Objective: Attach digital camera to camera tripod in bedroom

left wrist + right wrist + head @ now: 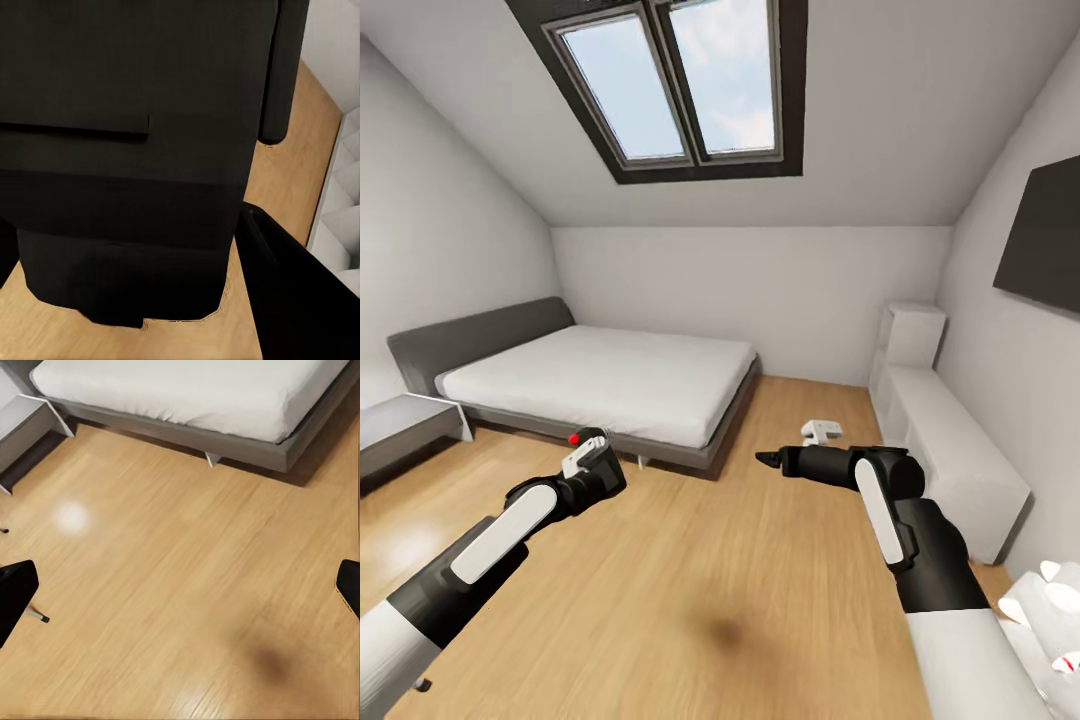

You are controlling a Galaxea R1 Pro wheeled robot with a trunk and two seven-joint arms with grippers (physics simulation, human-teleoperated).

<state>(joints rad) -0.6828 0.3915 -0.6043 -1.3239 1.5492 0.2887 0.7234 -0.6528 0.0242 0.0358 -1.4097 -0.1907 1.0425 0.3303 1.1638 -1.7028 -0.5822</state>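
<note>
My left gripper (588,452) is shut on the digital camera (576,441), a small black box whose red button shows on top. In the left wrist view the camera's black body (120,150) fills most of the picture, with one dark finger (283,75) beside it. My right gripper (765,460) hangs open over bare wood floor, its fingertips (15,592) far apart at the picture's two edges. The camera tripod is mostly out of view. A thin silver stub with a black tip (37,616) rests on the floor; it belongs to the tripod.
The grey bed (610,380) stands ahead at the left under the skylight (680,85). A low grey table (400,425) sits at the far left. White cube shelves (950,450) line the right wall below a dark panel (1050,235). A small white object (821,431) is part of my right gripper.
</note>
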